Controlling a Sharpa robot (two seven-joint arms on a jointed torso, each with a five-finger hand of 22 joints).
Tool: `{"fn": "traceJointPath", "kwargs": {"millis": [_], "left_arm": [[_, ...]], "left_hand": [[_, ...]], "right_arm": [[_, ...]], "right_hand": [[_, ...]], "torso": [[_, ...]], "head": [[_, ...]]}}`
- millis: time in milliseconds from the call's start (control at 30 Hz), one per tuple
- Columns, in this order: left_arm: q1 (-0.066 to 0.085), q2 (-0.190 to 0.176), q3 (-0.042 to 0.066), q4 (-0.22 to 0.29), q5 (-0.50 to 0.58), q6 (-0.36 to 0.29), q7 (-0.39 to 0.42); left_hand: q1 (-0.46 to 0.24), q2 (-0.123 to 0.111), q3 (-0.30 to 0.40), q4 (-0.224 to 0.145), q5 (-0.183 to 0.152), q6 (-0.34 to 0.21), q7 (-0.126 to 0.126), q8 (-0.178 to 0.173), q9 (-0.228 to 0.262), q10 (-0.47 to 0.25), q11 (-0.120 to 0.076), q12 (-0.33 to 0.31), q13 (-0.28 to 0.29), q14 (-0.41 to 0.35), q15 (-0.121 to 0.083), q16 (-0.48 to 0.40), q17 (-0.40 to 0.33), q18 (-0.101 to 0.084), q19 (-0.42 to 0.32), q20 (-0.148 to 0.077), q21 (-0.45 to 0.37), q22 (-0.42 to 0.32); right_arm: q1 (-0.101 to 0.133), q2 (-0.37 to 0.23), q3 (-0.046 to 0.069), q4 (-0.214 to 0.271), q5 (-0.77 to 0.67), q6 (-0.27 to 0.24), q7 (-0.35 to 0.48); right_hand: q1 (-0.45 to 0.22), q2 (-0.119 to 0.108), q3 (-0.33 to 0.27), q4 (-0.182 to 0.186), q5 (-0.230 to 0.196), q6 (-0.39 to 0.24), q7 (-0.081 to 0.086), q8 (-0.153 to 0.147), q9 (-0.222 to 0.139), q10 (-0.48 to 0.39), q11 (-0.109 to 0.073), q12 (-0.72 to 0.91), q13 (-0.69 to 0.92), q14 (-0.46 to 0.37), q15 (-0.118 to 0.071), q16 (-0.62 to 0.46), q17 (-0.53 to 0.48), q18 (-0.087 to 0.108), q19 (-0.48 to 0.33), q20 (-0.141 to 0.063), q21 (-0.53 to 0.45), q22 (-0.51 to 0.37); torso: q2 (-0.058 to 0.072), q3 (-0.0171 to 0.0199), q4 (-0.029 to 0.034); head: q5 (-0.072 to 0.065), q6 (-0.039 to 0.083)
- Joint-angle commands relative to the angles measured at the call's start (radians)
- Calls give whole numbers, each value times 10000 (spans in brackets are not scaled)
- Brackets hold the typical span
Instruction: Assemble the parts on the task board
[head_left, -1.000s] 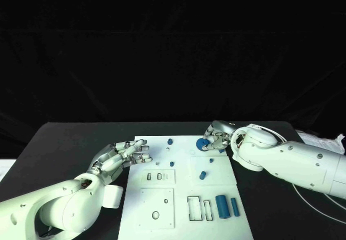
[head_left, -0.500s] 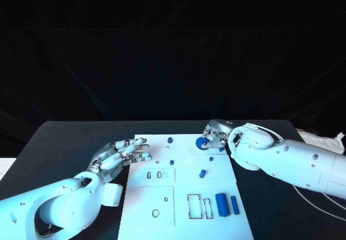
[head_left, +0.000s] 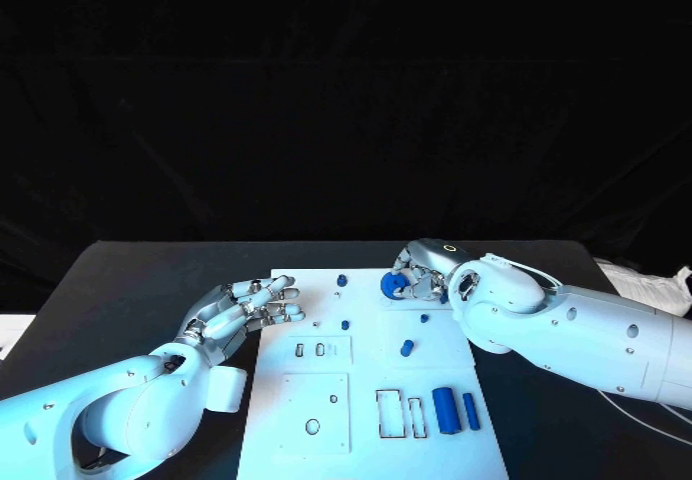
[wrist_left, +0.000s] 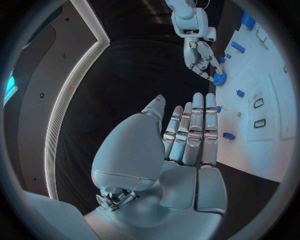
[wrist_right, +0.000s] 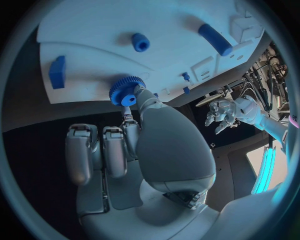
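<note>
Right hand (head_left: 418, 275) sits at the far edge of the white task board (head_left: 361, 420), its fingers curled around a blue toothed gear (head_left: 392, 285); the right wrist view shows the gear (wrist_right: 127, 91) pinched at the fingertips right at the board's rim, over the black desk (head_left: 130, 290). Left hand (head_left: 242, 310) hovers at the board's left edge with its fingers spread and slightly bent, holding nothing; the left wrist view shows its fingers (wrist_left: 194, 135) stretched out side by side above the dark desk beside the board. On the board, a small blue peg (head_left: 342, 281) stands near the far edge, another small blue piece (head_left: 345, 324) lies just beside the left hand's fingertips, and an oblong blue part (head_left: 407, 348) rests near the middle. Near the front, two blue cylinders (head_left: 454, 409) lie side by side, next to rectangular slots (head_left: 400, 413). Nothing stands between the right hand and the gear it holds.
</note>
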Motion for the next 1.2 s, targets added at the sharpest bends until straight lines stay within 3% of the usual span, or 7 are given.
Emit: {"fn": "traceJointPath", "kwargs": {"millis": [33,267,400,733,867,1200], "left_arm": [[8,25,7,8,15,204,56],[8,47,7,13,15,210,51],[8,54,7,14,15,206,49],[9,61,6,13,15,208,46],[9,57,6,11,15,206,45],[9,61,6,4,15,212,35]], "left_hand": [[92,11,-10,-62,55,15,34,-44,-9,17,29,-67,-8,-62,27,-35,9,111,23,34,-43,-9],[92,11,-10,-62,55,15,34,-44,-9,17,29,-67,-8,-62,27,-35,9,111,23,34,-43,-9],[92,11,-10,-62,55,15,34,-44,-9,17,29,-67,-8,-62,27,-35,9,111,23,34,-43,-9],[92,11,-10,-62,55,15,34,-44,-9,17,29,-67,-8,-62,27,-35,9,111,23,34,-43,-9],[92,11,-10,-62,55,15,34,-44,-9,17,29,-67,-8,-62,27,-35,9,111,23,34,-43,-9],[92,11,-10,-62,55,15,34,-44,-9,17,29,-67,-8,-62,27,-35,9,111,23,34,-43,-9]], "right_arm": [[19,76,9,256,-583,-889,45],[52,613,-3,462,-835,-960,225],[57,988,-79,422,-875,-722,197],[48,1737,-320,-6,-813,-182,172],[40,1926,-364,-208,-808,-70,139],[34,2281,-412,-871,-807,-208,-18]], "right_hand": [[109,275,48,-6,52,443,-320,140,213,113,-125,0,604,808,-44,55,1421,-122,80,-5,37,705],[131,216,138,-77,128,408,-307,97,209,105,-117,-15,612,812,-39,62,1440,-133,108,-6,62,762],[70,207,191,-68,143,359,-276,47,197,61,-94,-123,543,805,-25,48,1410,-134,107,0,62,762],[7,194,220,-52,127,345,-262,21,194,47,-79,-155,529,801,-13,40,1394,-132,99,8,56,752],[-35,183,238,-42,109,329,-252,1,190,28,-71,-198,505,799,-5,36,1387,-132,98,14,55,751],[-157,130,297,-21,84,229,-204,-98,163,-33,-32,-325,436,793,25,21,1359,-131,92,40,51,749]], "torso": [[-4,-14,-2],[8,-20,17],[8,-13,13],[15,-20,28],[9,-14,2],[4,-8,12]], "head": [[12,13],[33,32],[79,28],[129,-29],[148,-45],[175,-61]]}}
